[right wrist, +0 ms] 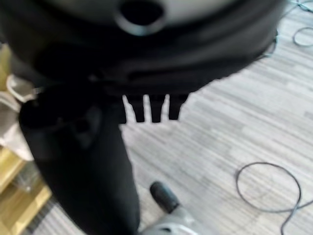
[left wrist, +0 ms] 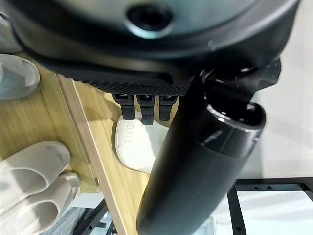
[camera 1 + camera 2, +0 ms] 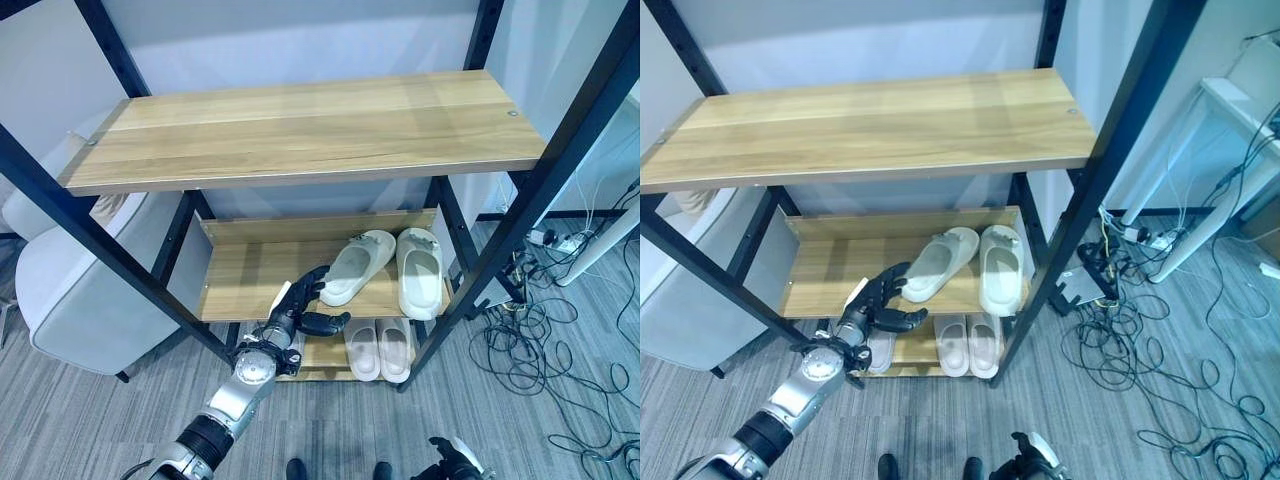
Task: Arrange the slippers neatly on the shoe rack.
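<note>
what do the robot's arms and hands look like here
The left arm is silver-grey metal with a rounded wrist joint and a black band lower down. It ends in a dark left hand with slim, segmented black fingers and a thick black thumb. Up close the hand has a textured black ridge above its fingers. The right hand is the same dark bulk with short black fingers.

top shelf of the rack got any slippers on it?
No. The top shelf is bare wood; one pair of slippers lies on the middle shelf, two more pairs below.
</note>
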Tool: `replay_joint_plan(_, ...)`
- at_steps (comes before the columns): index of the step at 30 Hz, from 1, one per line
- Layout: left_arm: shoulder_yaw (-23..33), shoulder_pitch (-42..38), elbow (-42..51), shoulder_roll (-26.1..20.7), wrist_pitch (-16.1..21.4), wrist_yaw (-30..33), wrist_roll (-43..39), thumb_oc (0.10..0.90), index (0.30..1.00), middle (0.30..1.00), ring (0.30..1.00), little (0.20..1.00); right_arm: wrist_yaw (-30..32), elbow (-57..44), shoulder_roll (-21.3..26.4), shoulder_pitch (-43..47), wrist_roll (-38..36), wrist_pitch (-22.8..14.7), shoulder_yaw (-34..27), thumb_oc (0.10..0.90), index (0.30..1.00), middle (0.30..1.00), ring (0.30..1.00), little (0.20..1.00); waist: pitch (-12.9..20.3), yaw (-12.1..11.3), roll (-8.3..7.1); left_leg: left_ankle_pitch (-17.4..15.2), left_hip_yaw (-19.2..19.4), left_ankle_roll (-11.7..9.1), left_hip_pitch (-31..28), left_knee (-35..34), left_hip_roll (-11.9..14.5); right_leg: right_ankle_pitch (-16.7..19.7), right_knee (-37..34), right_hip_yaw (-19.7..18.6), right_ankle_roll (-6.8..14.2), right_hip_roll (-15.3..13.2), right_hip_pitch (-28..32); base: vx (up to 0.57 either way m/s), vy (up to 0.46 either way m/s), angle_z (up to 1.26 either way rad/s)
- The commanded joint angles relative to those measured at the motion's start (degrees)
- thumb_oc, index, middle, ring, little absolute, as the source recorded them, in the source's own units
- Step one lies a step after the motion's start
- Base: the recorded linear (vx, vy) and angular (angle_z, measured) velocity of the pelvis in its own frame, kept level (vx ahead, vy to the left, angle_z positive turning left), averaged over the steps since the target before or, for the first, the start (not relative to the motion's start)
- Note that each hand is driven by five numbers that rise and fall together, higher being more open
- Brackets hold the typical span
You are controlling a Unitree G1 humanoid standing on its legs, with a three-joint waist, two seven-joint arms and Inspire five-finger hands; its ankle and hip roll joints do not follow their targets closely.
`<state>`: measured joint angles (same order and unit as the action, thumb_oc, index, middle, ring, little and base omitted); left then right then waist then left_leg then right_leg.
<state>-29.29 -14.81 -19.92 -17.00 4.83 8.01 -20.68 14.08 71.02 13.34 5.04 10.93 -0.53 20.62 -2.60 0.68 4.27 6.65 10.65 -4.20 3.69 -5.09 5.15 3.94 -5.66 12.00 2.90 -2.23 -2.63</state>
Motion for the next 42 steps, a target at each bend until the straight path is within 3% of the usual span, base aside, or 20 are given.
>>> replay_joint_plan(1, -3.0, -4.8, 4.6, 4.6, 4.9, -3.1, -0.3, 0.800, 0.900, 0.900, 0.900, 0.900, 1.5, -0.6, 0.0, 0.0, -0.5, -0.7, 0.9, 0.800, 0.900, 0.900, 0.900, 0.900, 3.9, -0.8, -1.60, -2.4, 1.1, -3.7, -0.3, 0.1, 1.9, -0.2, 0.7, 3.2, 6.0, -3.8, -2.8, 0.00, 0.000, 0.00)
replay_joint_plan(27, -8.8, -5.0, 8.2, 6.9, 4.7, -3.5, -2.0, 0.800, 0.900, 0.900, 0.900, 0.900, 2.9, -0.8, -1.3, 0.1, -1.1, -1.1, 2.0, 0.800, 0.900, 0.900, 0.900, 0.900, 3.5, -0.8, -2.26, -3.0, 1.1, -3.5, -1.6, 0.1, 1.8, -0.3, 0.7, 3.4, 6.0, -3.7, -1.7, 0.00, -0.002, -0.01)
replay_joint_plan(34, -5.8, -6.8, 9.9, 4.3, 5.4, -2.4, -1.0, 0.800, 0.900, 0.900, 0.900, 0.900, 2.6, -0.3, -1.5, -1.0, -0.7, -1.0, 1.9, 0.800, 0.900, 0.900, 0.900, 0.900, 4.0, -0.9, -2.24, -3.1, 1.0, -3.5, -1.9, 0.1, 1.7, -0.2, 0.7, 3.8, 6.1, -3.8, -1.3, 0.00, 0.000, 0.00)
replay_joint_plan(42, 0.6, -2.2, 20.4, -0.7, 5.9, -4.5, -6.1, 0.800, 0.900, 0.900, 0.900, 0.900, 1.2, -0.4, -2.0, -1.3, 0.0, -0.5, 1.1, 0.800, 0.900, 0.900, 0.900, 0.900, 4.5, -2.5, -2.77, -3.3, 0.6, -3.6, -2.1, 0.1, 1.5, -0.1, 0.7, 4.8, 6.4, -4.1, -0.6, -0.01, 0.022, 0.04)
